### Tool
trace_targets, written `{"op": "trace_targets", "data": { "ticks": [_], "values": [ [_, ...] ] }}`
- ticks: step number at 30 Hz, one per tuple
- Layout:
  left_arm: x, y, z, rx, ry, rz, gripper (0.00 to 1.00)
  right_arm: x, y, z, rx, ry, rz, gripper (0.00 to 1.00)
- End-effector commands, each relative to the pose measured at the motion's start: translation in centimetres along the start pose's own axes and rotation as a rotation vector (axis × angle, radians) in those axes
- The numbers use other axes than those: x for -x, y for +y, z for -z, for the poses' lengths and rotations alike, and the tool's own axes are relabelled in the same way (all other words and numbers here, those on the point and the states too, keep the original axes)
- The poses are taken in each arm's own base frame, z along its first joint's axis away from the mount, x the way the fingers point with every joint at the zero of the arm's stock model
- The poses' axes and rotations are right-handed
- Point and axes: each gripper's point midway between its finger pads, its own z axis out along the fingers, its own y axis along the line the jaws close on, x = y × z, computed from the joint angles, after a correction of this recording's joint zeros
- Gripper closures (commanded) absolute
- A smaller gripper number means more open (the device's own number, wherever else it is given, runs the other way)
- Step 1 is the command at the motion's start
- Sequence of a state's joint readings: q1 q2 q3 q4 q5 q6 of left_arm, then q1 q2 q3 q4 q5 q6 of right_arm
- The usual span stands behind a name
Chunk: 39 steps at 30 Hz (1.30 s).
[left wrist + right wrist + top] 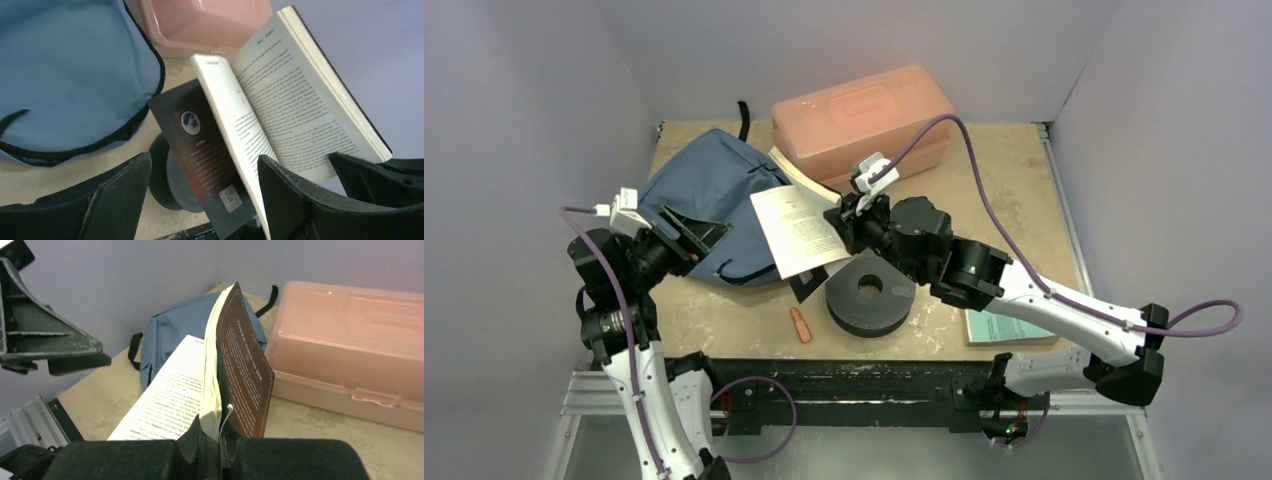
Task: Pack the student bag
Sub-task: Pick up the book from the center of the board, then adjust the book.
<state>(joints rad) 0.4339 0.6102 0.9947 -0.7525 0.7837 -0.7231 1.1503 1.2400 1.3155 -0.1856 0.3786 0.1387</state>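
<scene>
Blue bag (pixel 714 185), part hidden under left claw (pixel 690 233) and open book (pixel 796 228). Right claw (pixel 842 220) clamped on book's edge; left claw apart, holding nothing.

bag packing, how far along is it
Done: nothing visibly in the bag yet. In hand: the right gripper is shut on an open book beside it; the left gripper is open by the bag. Left: book, disc and booklet are all outside.
</scene>
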Motion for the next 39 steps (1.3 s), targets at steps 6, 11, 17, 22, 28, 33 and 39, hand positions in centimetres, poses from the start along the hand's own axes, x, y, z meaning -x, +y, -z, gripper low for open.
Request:
{"op": "trace_targets", "data": {
  "ticks": [6,11,17,22,28,33,39],
  "values": [
    [-3.5,-0.9,-2.5,-0.252,0.187,0.109,0.20,3.7,-4.2,0.7,-0.110,-0.097,-0.212,1.00],
    [-5.5,0.2,-4.4,-0.294,0.231,0.311,0.21,5.2,-5.0,0.7,-0.129,-0.145,-0.294,1.00],
    [-6.0,3.0,-4.8,-0.180,0.088,0.488,0.06,6.6,-6.5,0.9,-0.163,-0.213,-0.414,1.00],
    [-4.5,0.8,-5.1,-0.369,0.093,0.602,0.00,7.0,-6.0,0.7,-0.118,-0.231,-0.480,1.00],
    [-3.4,-1.8,-4.9,-0.431,0.097,0.620,0.00,7.2,-4.2,-0.1,-0.010,-0.235,-0.567,1.00],
    [-2.5,-3.4,-5.1,-0.494,0.090,0.640,0.00,6.6,-2.5,-1.5,0.071,-0.211,-0.606,1.00],
    [-1.7,-4.6,-4.9,-0.548,0.072,0.615,0.00,4.6,-2.5,-2.4,0.060,-0.173,-0.584,1.00]
  ]
}}
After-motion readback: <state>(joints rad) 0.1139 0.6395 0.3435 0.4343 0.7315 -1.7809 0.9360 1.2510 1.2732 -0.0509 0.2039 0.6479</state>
